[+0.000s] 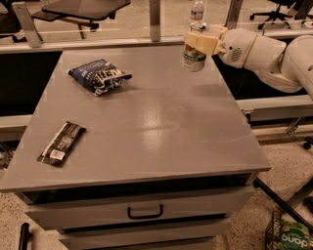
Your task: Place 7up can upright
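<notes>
One arm is all you have, so there is no choice of side: it enters from the right edge. Reading that group left to right, the 7up can (194, 59) comes first, then the gripper (201, 42), then the white arm (264, 53). The gripper is clenched on the can's upper part, so the can's body hangs below and slightly left of it. The can's long axis stands near vertical.

It is over the far right corner of the table (161, 127). A soft shadow on the top nearer you suggests the base is not touching down, though the gap is hard to judge. You can treat the coming move as a sideways carry to the left over the grey top beneath, with the wrist turning.

Counting across from the left:
- One dark bar wrapper (61, 143) lies flat near the left edge.
- One blue chip bag (100, 75) lies at the far left. Both it and the wrapper are well apart from the can.
- One can.
- One clear water bottle (197, 10) stands beyond the table's far edge, just behind the gripper and partly hidden by it.
- One drawer handle (145, 212) shows on the front.
- One green bag (288, 238) sits on the floor at lower right.
</notes>
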Robot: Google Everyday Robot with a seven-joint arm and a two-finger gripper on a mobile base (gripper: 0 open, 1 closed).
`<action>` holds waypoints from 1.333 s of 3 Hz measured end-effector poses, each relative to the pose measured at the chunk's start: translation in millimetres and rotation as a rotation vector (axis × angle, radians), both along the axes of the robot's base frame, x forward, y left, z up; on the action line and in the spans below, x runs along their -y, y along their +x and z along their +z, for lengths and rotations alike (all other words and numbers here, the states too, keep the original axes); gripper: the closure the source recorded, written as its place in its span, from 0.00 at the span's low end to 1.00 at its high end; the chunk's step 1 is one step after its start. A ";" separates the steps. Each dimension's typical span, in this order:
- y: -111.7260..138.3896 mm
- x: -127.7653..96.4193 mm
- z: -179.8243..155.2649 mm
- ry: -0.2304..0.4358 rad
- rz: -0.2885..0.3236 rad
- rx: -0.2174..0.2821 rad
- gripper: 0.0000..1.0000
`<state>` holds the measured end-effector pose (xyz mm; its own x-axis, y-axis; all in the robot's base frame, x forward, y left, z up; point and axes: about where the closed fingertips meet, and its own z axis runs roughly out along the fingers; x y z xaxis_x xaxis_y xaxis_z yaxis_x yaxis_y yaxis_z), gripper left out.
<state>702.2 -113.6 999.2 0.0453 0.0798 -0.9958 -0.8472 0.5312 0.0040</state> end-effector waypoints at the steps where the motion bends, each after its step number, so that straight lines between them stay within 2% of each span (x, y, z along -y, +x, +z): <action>1: -1.1 -18.6 -2.7 0.019 0.016 0.043 1.00; 3: 3.0 -39.0 -19.3 -0.038 0.081 0.090 1.00; 4: 6.3 -44.3 -38.9 -0.060 0.116 0.120 1.00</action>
